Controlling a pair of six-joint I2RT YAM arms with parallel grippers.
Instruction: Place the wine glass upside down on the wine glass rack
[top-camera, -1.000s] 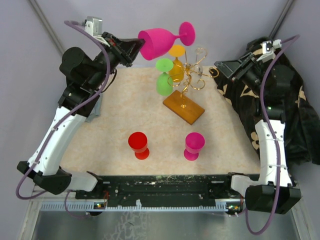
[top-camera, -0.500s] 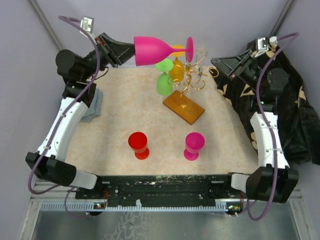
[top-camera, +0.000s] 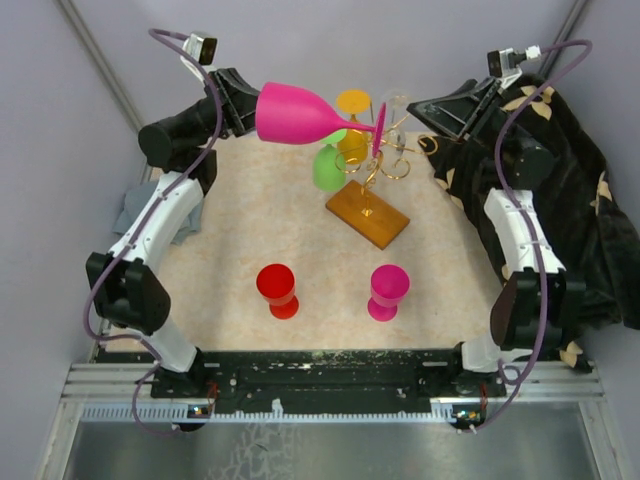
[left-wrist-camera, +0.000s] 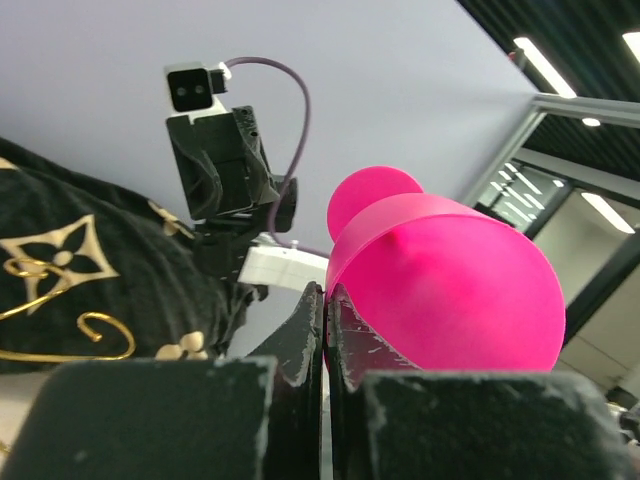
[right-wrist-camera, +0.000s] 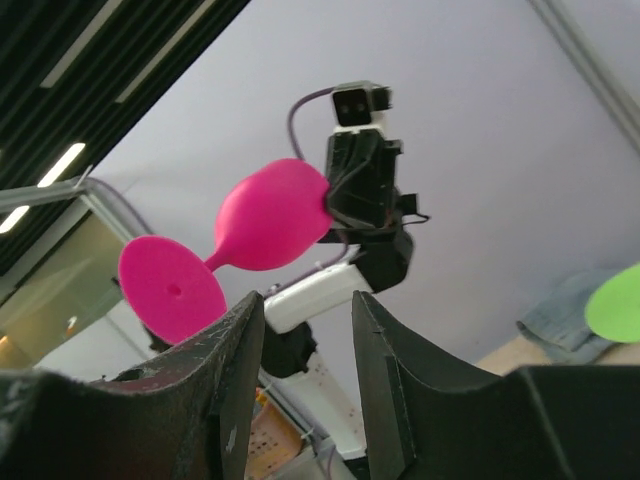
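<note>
I see the left gripper (top-camera: 250, 108) in the upper left of the top view, raised above the far edge of the mat (top-camera: 240, 230). Its fingers (left-wrist-camera: 308, 320) are pressed together on the thin wall of the wine glass (top-camera: 297, 115), pinching it at the rim of the bowl. The glass is magenta and lies almost horizontal in the air, with the bowl toward the left and the foot toward the right. In this view the foot overlaps the top wires of the rack (top-camera: 383, 152), but I cannot tell if they touch. The rack stands at the upper centre of the mat on its amber base, and a green glass (top-camera: 327, 166) and an orange glass (top-camera: 352, 143) hang on its left side. The right gripper (top-camera: 415, 103) is in the upper right, just beside the rack top, and its fingers (right-wrist-camera: 235, 350) are spread apart with nothing between them. A red glass (top-camera: 277, 290) and a small pink glass (top-camera: 387, 292) stand lower on the mat.
</note>
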